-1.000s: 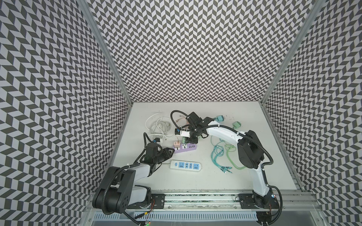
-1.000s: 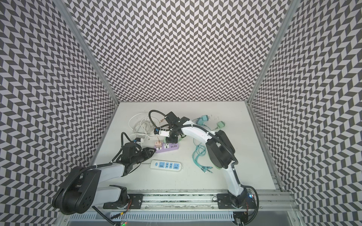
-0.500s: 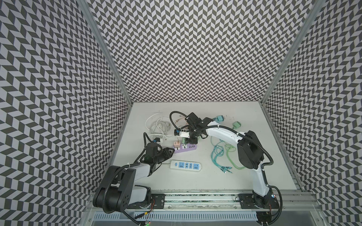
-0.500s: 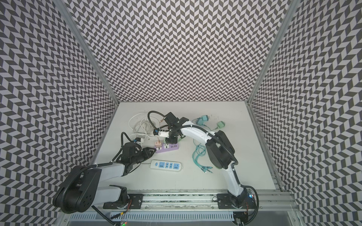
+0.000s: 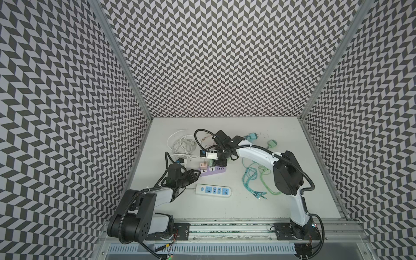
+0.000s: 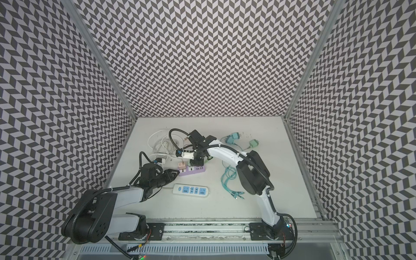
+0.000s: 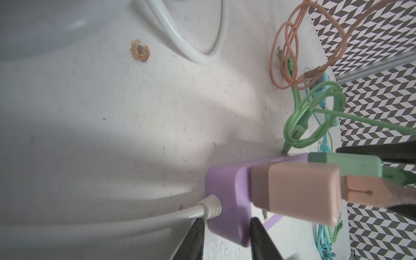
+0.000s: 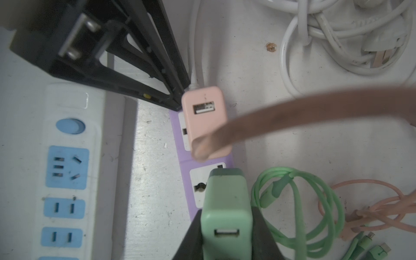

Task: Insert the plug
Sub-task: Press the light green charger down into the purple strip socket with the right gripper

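Wrist views alone show right pincer (image 8: 226,212) clenching green charger (image 8: 225,195) — left pincer (image 7: 227,221), purple strip (image 7: 225,186).

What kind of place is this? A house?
Probably a robot test booth, not a house: zigzag walls, left arm and right arm on a rail, a power strip on a white table.

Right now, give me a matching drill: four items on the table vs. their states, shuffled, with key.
1 pink charger
2 green charger
3 purple strip
4 white strip

A end clamped by left tool
B lying free, sockets empty
C held in right tool
D standing on purple strip, ungripped

Pairs: 1-D, 2-C, 3-A, 4-B
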Motion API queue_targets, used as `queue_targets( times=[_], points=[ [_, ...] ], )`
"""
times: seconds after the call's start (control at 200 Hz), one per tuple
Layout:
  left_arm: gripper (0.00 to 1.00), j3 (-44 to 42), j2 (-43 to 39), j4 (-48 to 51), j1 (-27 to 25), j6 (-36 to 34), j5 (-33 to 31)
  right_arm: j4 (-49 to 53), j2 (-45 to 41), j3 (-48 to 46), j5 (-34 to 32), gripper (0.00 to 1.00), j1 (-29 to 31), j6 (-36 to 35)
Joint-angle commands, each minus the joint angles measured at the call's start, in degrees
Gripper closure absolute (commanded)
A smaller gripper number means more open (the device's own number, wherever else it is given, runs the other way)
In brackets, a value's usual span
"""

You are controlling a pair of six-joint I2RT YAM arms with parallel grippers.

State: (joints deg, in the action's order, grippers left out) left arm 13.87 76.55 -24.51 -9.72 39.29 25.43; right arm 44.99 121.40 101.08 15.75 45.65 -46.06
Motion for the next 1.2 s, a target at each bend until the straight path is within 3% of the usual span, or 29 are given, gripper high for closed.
queue_targets(
  times=[0.0, 1.192],
  points=[
    [0.64, 0.7, 1.1, 0.3, 0.3, -0.9, -0.8, 2.3, -1.8, -1.1, 0.0, 0.90, 0.6, -1.4],
    [0.64, -0.4, 0.4, -1.0, 0.5, -2.2, -0.7, 6.3, 6.8, 7.8, -8.9, 0.90, 3.7, -4.6]
  ],
)
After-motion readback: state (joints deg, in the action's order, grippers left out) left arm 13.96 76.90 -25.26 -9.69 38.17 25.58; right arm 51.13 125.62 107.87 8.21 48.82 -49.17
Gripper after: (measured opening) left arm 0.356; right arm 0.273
